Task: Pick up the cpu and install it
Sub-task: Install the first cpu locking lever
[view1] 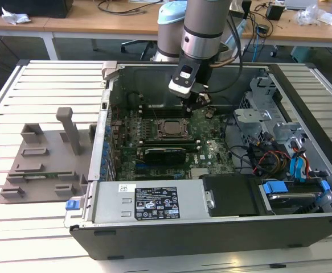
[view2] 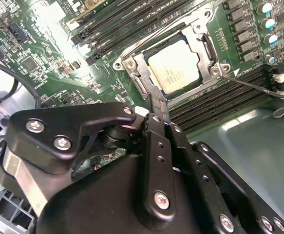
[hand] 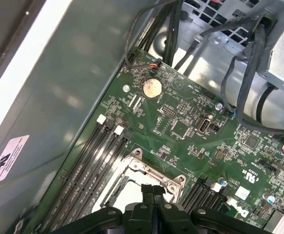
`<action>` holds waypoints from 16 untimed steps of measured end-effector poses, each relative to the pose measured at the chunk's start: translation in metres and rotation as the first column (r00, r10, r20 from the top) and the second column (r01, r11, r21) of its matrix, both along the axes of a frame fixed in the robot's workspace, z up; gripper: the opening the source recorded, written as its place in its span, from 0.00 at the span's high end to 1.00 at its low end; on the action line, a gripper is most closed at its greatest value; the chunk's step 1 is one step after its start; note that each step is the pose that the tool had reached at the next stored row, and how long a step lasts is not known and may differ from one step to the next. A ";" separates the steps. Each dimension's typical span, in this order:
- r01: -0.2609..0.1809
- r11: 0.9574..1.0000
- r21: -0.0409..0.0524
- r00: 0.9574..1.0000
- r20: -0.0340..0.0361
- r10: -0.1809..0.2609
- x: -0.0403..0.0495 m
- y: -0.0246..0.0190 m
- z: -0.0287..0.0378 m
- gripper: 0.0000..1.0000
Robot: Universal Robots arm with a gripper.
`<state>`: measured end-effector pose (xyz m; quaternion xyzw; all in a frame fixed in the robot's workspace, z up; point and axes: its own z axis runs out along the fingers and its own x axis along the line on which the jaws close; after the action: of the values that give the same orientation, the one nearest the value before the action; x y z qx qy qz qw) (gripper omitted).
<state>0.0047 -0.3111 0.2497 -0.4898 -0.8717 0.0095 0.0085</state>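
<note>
The cpu (view2: pixel 173 66) lies flat in the black socket frame (view2: pixel 137 80) on the green motherboard (view2: pixel 49 48), its silvery-white top facing up. In both wrist views my gripper (view2: pixel 152 97) is shut, its two thin black fingers pressed together with nothing between them. Their tips hover at the socket's edge, just beside the chip. In the first wrist view the gripper (hand: pixel 153 188) hides part of the pale cpu (hand: pixel 127 195). The exterior view has the gripper (view1: pixel 202 102) hanging inside the open computer case, slightly toward the exterior view's right of the socket (view1: pixel 170 128).
Memory slots (view2: pixel 219 100) flank the socket. Cables (view1: pixel 268 156) and drive bays with blue tabs (view1: pixel 294 190) crowd the case toward the exterior view's right. A labelled power supply (view1: pixel 148 202) sits at the front. A grey fixture (view1: pixel 46 162) rests on the slatted table (view1: pixel 40 85).
</note>
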 end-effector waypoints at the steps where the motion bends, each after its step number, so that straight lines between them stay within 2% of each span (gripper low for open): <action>1: -0.006 1.000 0.000 1.000 0.000 0.006 0.0000 0.0000 0.0000 0.89; 10: -0.075 0.997 0.000 0.997 0.000 0.075 0.0000 0.0000 0.0000 0.89; 16: -0.132 0.991 0.000 0.991 0.000 0.132 0.0000 0.0000 0.0000 0.89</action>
<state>0.0047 -0.3111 0.2497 -0.4310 -0.9023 0.0100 0.0079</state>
